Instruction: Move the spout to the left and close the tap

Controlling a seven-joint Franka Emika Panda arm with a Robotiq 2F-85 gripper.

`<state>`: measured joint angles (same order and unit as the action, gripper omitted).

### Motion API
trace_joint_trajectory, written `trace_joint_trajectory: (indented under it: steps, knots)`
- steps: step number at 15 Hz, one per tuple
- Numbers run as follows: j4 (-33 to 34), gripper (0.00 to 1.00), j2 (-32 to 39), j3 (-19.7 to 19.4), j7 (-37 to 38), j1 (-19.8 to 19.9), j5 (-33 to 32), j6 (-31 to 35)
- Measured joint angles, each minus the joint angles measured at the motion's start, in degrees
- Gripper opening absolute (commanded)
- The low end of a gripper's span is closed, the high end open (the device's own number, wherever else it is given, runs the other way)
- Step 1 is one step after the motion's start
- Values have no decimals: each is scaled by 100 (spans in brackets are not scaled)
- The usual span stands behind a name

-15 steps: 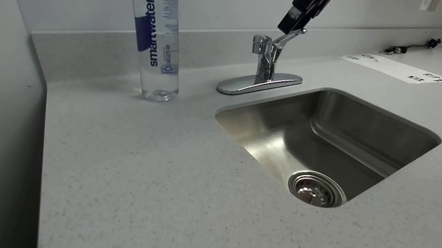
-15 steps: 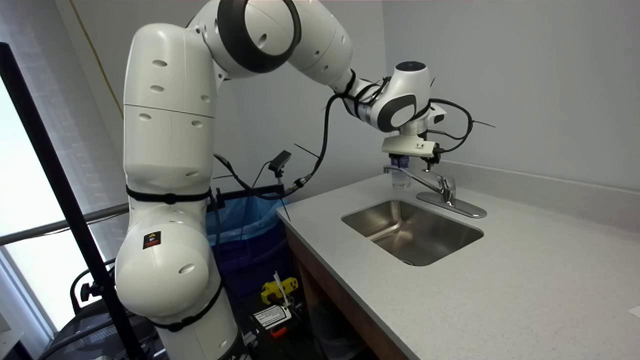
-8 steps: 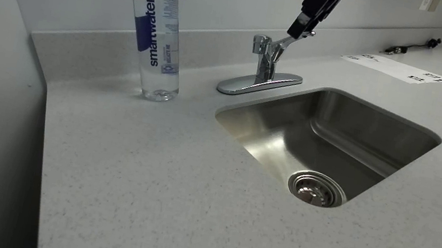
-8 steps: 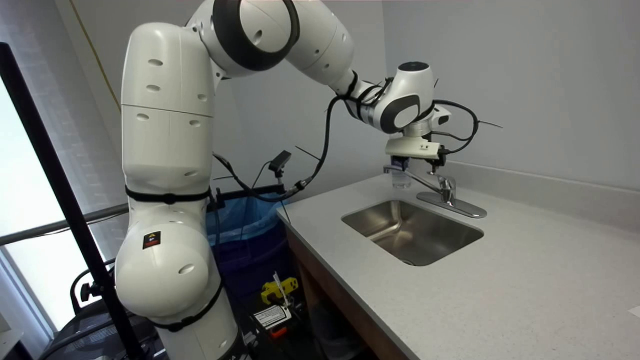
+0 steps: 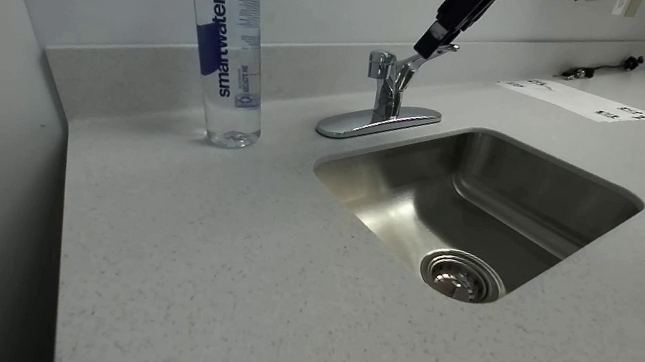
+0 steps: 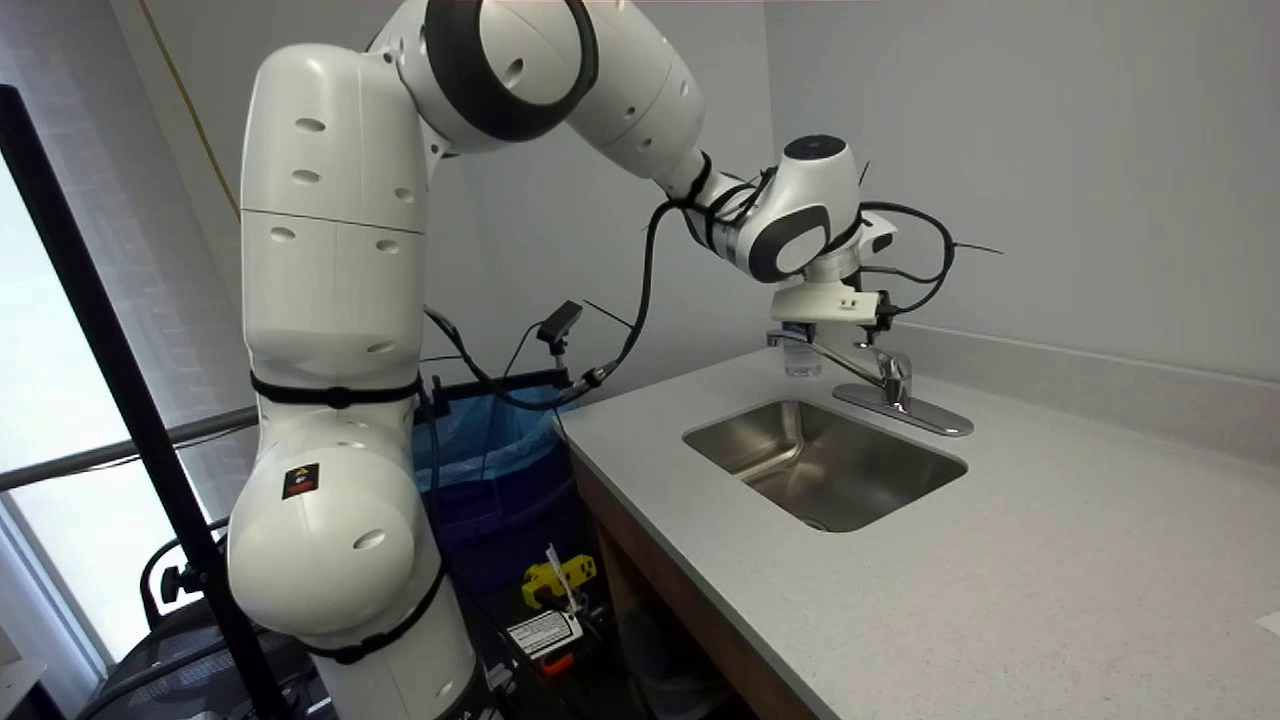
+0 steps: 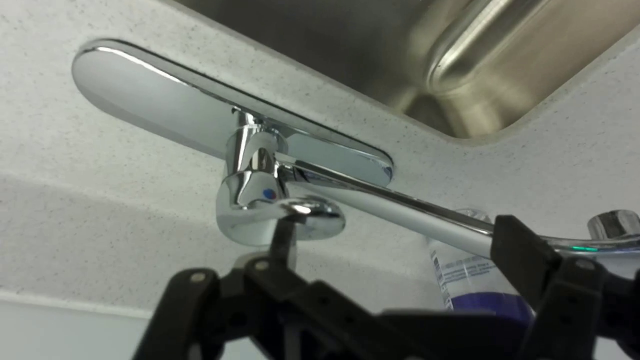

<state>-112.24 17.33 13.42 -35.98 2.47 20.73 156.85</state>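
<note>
The chrome tap (image 5: pixel 389 97) stands on its oval base plate behind the sink, also in an exterior view (image 6: pixel 897 385) and the wrist view (image 7: pixel 247 155). Its spout (image 6: pixel 835 357) reaches out towards the water bottle; in the wrist view the spout (image 7: pixel 425 217) runs right, passing behind my right finger. The short lever handle (image 7: pixel 320 220) is on top of the tap. My gripper (image 7: pixel 400 242) is open over the tap, fingers wide apart. The left finger (image 7: pixel 283 235) overlaps the lever's end; I cannot tell whether they touch. The gripper also shows in both exterior views (image 5: pixel 427 45) (image 6: pixel 840 335).
A clear bottle (image 5: pixel 228 62) with a blue label stands near the spout tip, by the wall. The steel sink (image 6: pixel 740 455) lies in front of the tap. A back wall (image 6: pixel 1050 200) rises close behind. A white sheet (image 5: pixel 574 101) lies farther along the counter.
My gripper has moved along the wall, away from the bottle, and then lower over the lever. The lever's end has shifted slightly away from the bottle. The spout has not visibly moved.
</note>
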Motion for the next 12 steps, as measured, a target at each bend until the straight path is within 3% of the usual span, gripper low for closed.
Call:
trace_joint_trajectory:
  steps: [6,9,12]
  knots:
    - [-184,100,9,532,-907,182,712,943]
    - [-186,100,-36,595,-999,210,765,929]
    - [-187,100,-231,480,-845,210,634,438]
